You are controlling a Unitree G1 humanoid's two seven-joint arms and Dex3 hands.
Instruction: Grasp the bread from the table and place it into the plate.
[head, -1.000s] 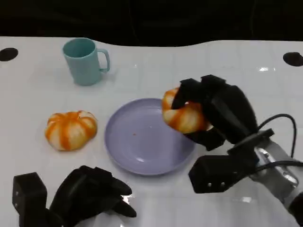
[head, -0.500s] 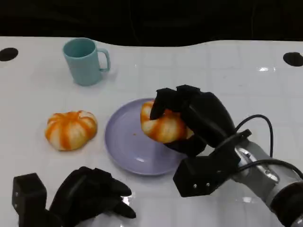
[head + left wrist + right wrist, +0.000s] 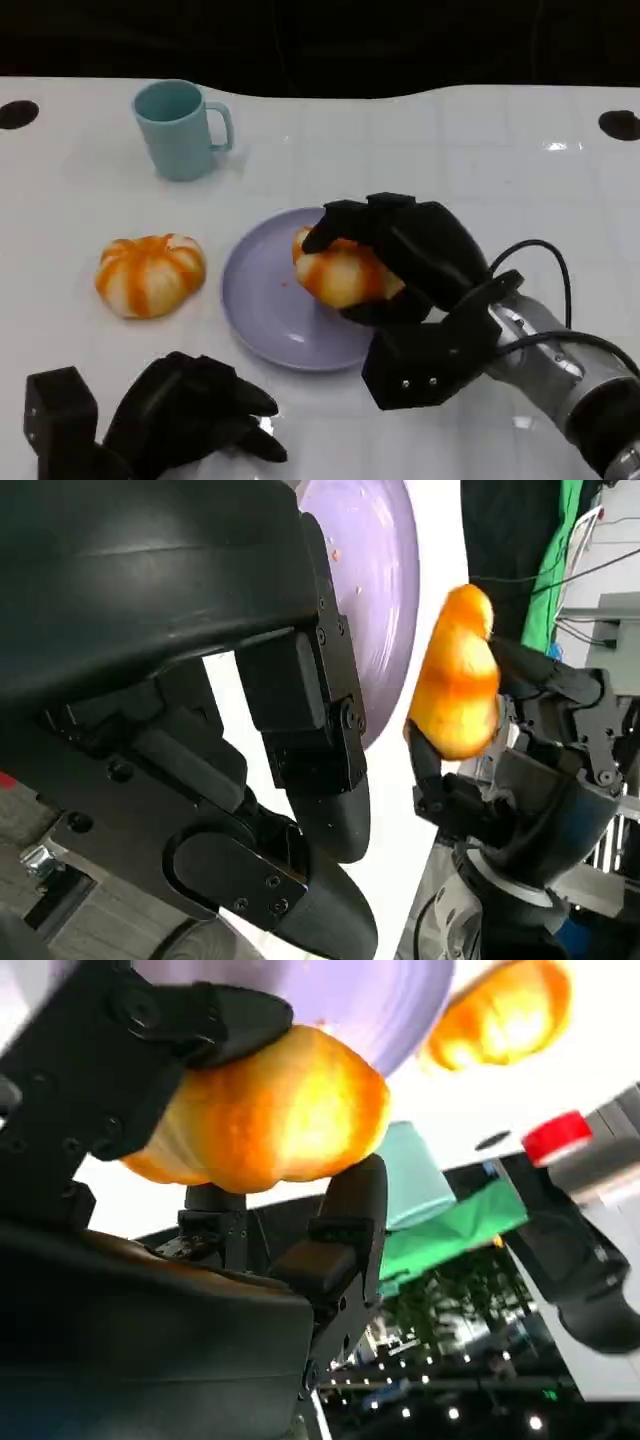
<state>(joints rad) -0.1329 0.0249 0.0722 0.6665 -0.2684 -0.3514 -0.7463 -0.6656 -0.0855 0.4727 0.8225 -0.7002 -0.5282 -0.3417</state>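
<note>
My right hand (image 3: 415,255) grips an orange-and-white striped bread (image 3: 340,272) over the right half of the lilac plate (image 3: 262,300); whether the bread touches the plate I cannot tell. In the right wrist view the same bread (image 3: 265,1110) sits between the black fingers (image 3: 345,1220), with the plate (image 3: 330,990) beyond it. A second striped bread (image 3: 149,273) lies on the table left of the plate. My left hand (image 3: 185,415) rests at the table's near edge with fingers curled in and nothing in it. The left wrist view shows the plate (image 3: 375,600) and the held bread (image 3: 455,680).
A teal mug (image 3: 180,128) stands at the back left, handle to the right. Dark round holes mark the white table at the far left (image 3: 17,114) and far right (image 3: 620,124). A black cable (image 3: 545,260) loops off my right wrist.
My right hand has carried the bread leftward and lower, from the plate's right rim to over the plate. The left hand and the second bread have stayed put.
</note>
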